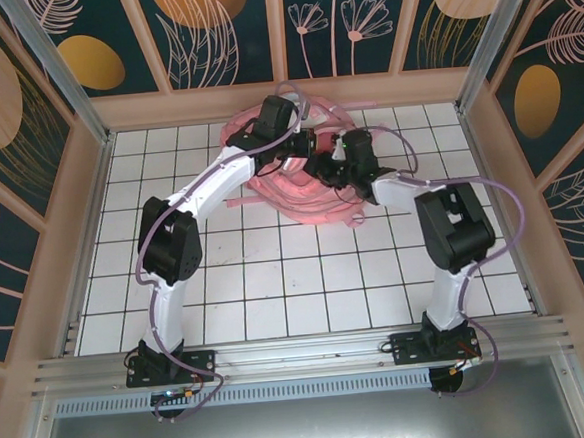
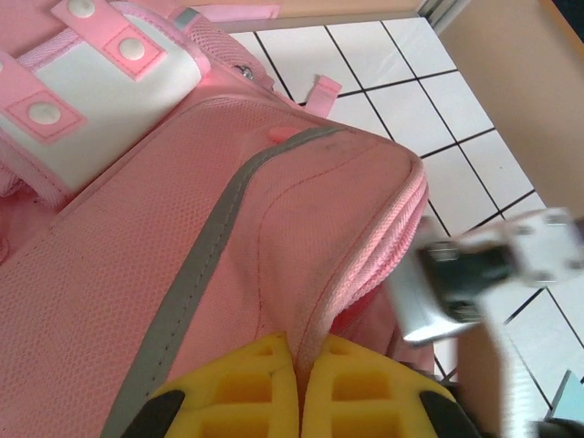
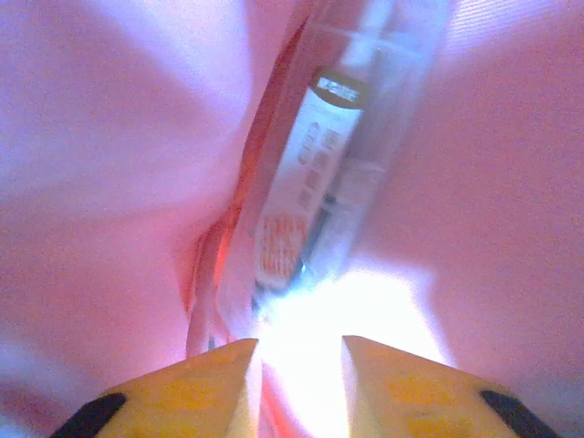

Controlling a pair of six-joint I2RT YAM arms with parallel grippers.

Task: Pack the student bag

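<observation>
The student bag (image 1: 300, 196), pink with a grey reflective strip, lies at the back middle of the tiled table. My left gripper (image 1: 305, 146) is at its top and, in the left wrist view, its yellow fingers (image 2: 246, 383) are shut on the bag's (image 2: 137, 274) zipper-edge seam, my left gripper (image 2: 301, 351) pinching the fabric. My right gripper (image 1: 325, 167) reaches into the bag's opening. In the right wrist view, pink lining (image 3: 109, 137) surrounds my right gripper (image 3: 299, 351), whose jaws stand apart with bright glare between them. A clear packet of pens (image 3: 310, 182) lies just ahead of the fingertips, inside the bag.
The white tiled table (image 1: 276, 280) is bare in front of the bag. Wooden walls close in the back and both sides. A loose pink strap end (image 2: 324, 88) lies on the tiles. Part of the right arm (image 2: 474, 274) shows blurred beside the bag's corner.
</observation>
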